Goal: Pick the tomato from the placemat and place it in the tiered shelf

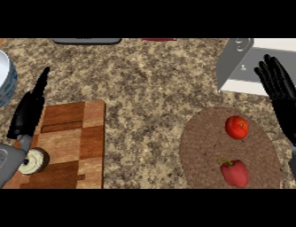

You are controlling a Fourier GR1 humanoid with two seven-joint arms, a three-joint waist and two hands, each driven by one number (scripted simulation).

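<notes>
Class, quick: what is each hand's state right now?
Left hand: open, fingers straight, holding nothing.
Right hand: open, fingers straight, holding nothing.

Light: we see even, soft brightness across the counter [144,88].
Shadows: we find only faint ones, under the shelf [242,62] at the counter's far right corner.
Glare: we notice none.
</notes>
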